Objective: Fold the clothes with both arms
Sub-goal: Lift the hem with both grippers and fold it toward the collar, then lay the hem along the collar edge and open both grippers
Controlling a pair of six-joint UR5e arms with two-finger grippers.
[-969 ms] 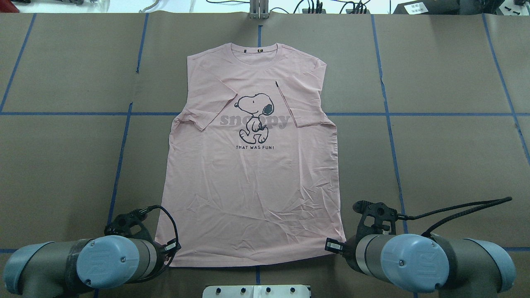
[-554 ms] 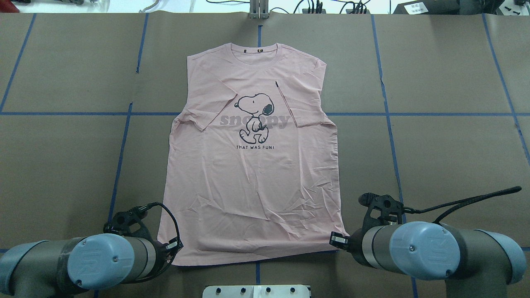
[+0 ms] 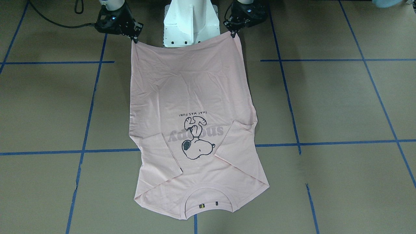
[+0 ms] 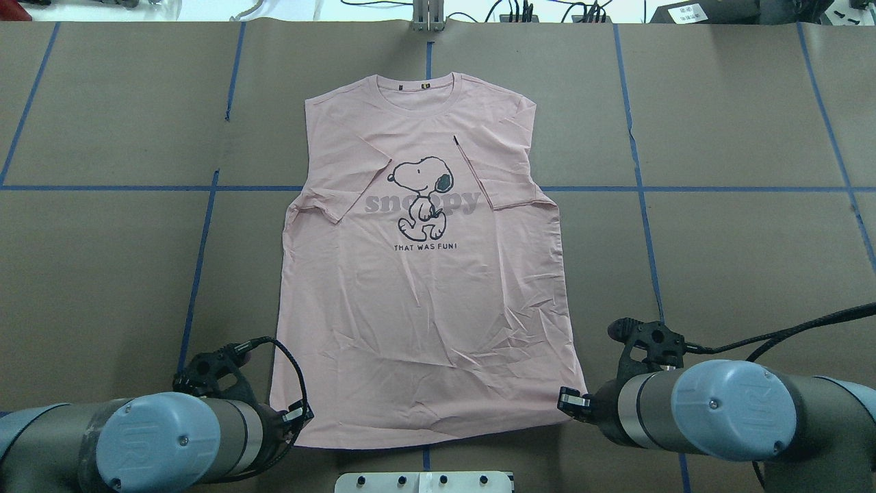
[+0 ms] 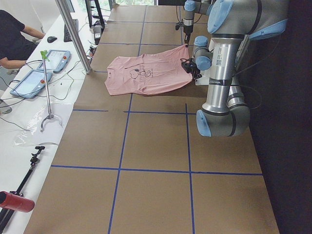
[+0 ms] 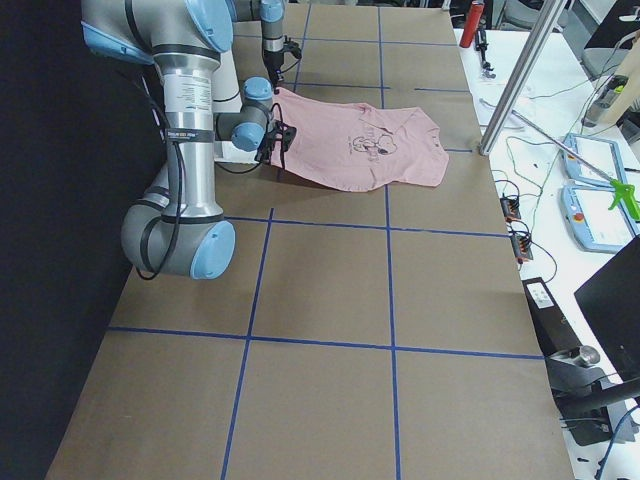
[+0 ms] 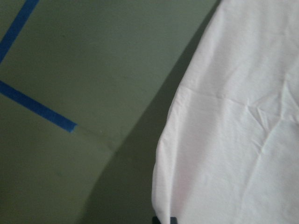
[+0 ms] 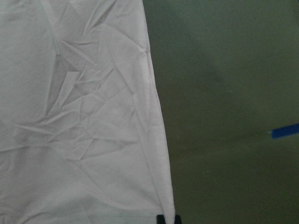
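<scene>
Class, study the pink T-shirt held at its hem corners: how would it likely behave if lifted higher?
Probably floppy: the T-shirt dips at its hem between the left end effector and right end effector. Likely light, since two corner pinches hold it. Its creases suggest it will wrinkle easily.

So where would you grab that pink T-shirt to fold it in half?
At the two bottom hem corners, coming from the robot's side. The T-shirt lies spread, print up, sleeves folded in, hem nearest the robot; the left gripper and right gripper each pinch one corner.
</scene>
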